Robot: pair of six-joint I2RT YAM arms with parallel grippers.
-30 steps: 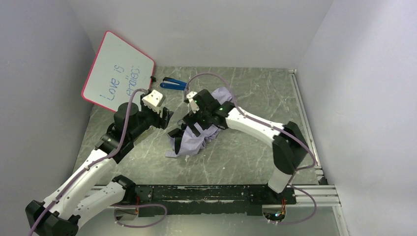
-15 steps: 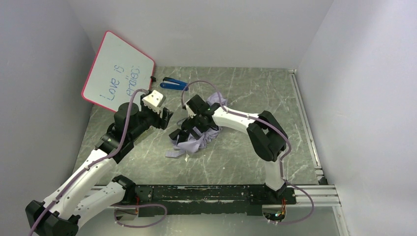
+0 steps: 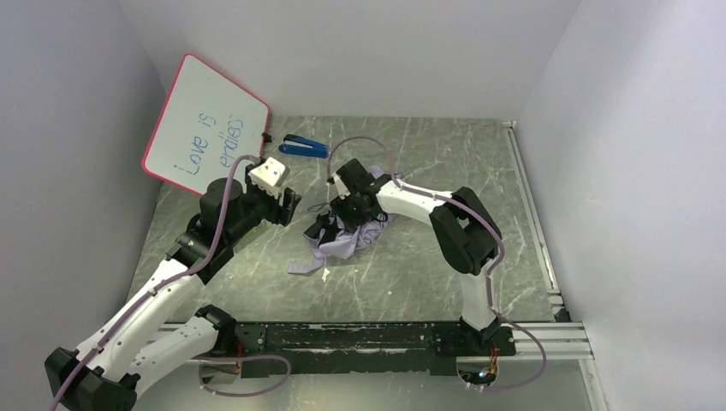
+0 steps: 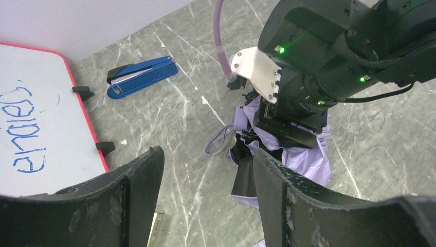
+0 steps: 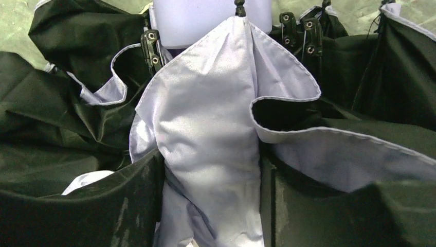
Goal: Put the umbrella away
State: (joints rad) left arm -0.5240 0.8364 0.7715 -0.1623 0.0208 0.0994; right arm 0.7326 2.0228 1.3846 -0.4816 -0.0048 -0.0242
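Note:
The umbrella (image 3: 341, 244) lies crumpled on the table's middle, lilac and black fabric bunched together. My right gripper (image 3: 349, 211) presses down into it from above. In the right wrist view its jaws (image 5: 211, 206) close on a thick lilac fold of the umbrella (image 5: 205, 128), with black fabric on both sides and the lilac handle (image 5: 211, 15) above. My left gripper (image 3: 287, 205) is open and empty, just left of the umbrella. In the left wrist view (image 4: 205, 206) the umbrella (image 4: 308, 159) and its wrist loop (image 4: 218, 141) lie beyond the fingers.
A blue stapler (image 3: 305, 145) lies at the back left, also in the left wrist view (image 4: 139, 77). A red-framed whiteboard (image 3: 204, 124) leans against the left wall. Walls close in the table on three sides, and a metal rail (image 3: 531, 214) runs along the right edge.
The right arm has folded in, its elbow swinging up and left. Its gripper has come down onto the umbrella and is closing on it. The left arm has not moved.

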